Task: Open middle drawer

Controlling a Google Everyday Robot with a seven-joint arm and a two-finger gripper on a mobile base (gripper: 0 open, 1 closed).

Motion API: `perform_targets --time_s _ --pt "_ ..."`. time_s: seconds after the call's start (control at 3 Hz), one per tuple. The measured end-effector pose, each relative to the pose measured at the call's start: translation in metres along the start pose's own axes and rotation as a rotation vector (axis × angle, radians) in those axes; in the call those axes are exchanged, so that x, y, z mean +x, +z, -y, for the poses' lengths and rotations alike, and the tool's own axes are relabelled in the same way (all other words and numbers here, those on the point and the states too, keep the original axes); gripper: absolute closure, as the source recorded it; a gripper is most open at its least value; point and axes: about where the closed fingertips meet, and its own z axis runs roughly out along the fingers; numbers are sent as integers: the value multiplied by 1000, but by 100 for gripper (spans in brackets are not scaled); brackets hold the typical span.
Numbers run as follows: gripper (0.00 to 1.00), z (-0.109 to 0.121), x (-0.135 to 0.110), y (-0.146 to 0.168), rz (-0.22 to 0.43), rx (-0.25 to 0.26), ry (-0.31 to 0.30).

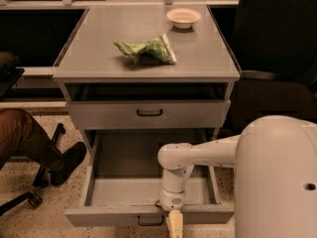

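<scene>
Pincer (174,224) at mid drawer (101,215); bag (146,50), bowl (184,17) on cab (208,53)

No text, label, brand, number or sign can be read anywhere. The crumpled green foil snack bag (146,50) on the grey cabinet top, in the upper centre of the frame, carries no print that can be made out. The fronts of the grey drawers are plain. The robot's pale gripper (174,226) is at the bottom centre of the frame, at the front edge of the pulled-out middle drawer (99,216), and bears no legible marking.
</scene>
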Motion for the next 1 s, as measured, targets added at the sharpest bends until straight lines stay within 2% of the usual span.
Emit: perform_targets --time_s 0.33,0.67,1.0 --pt "0 -12 0 8 12 -48 -12" --pt "0 -35 2 20 24 -122 -29" --pt "0 -35 2 20 24 -122 -29"
